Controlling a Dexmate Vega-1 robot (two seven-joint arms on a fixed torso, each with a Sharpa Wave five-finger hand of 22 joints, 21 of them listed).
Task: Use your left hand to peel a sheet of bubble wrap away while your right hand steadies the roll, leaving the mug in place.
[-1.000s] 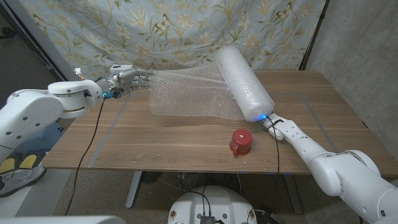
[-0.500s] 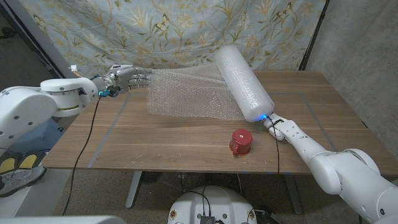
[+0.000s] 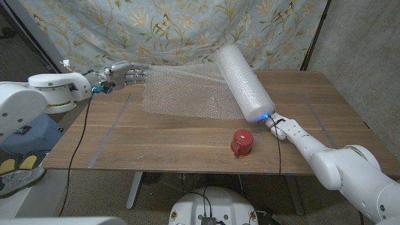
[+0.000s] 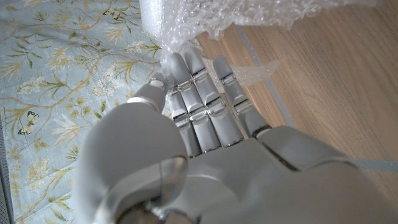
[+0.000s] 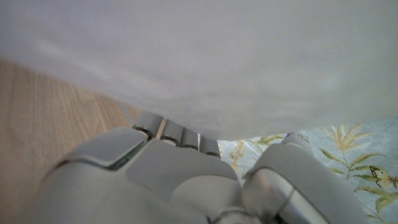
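Note:
A thick roll of bubble wrap is held slanted above the table's far right part. A loose sheet stretches from it toward the left, lifted off the wood. My left hand pinches the sheet's far corner above the table's left rear; in the left wrist view its fingers close on the sheet's edge. My right hand grips the roll's near end, and the roll looms over its fingers in the right wrist view. A red mug stands near the front edge, just left of my right hand.
A floral cloth hangs behind the wooden table. Grey tape lines mark the tabletop. A thin black cable hangs from my left arm past the table's left side.
My left hand has pulled the sheet further left and slightly up, so more wrap is unrolled. The roll, my right hand and the mug have stayed put.

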